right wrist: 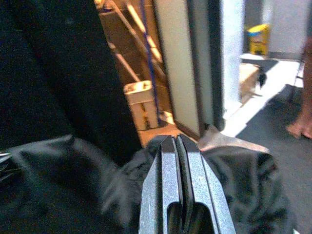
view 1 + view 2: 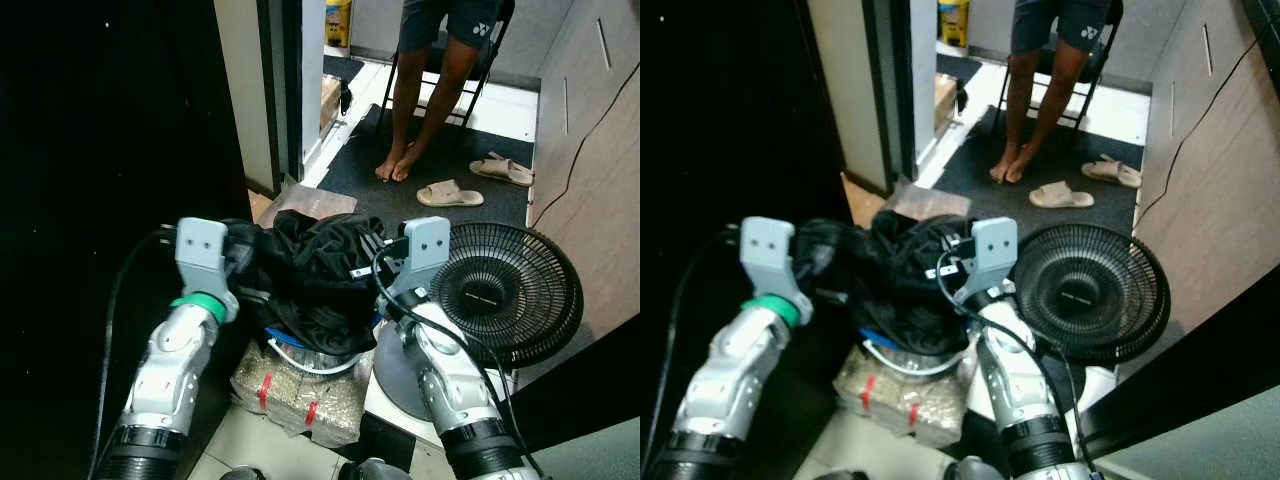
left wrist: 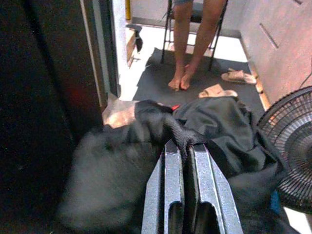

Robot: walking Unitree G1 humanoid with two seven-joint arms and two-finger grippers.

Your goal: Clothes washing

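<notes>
A bundle of black clothes (image 2: 315, 280) hangs between my two grippers, above a white and blue basket rim (image 2: 300, 360). My left gripper (image 3: 184, 145) is shut, and a fold of the black cloth (image 3: 214, 122) is pinched at its tips. It holds the left side of the bundle, where its fingers are buried in the cloth (image 2: 250, 272). My right gripper (image 1: 176, 139) is shut too, its tips pressed into the grey-black cloth (image 1: 243, 190) on the bundle's right side (image 2: 372, 268).
A black floor fan (image 2: 510, 290) stands close on the right, almost touching my right arm. A person's bare legs (image 2: 420, 100) stand ahead on the dark mat beside two slippers (image 2: 450, 193). A dark panel (image 2: 100, 150) fills the left. A bagged packet (image 2: 290, 395) lies under the basket.
</notes>
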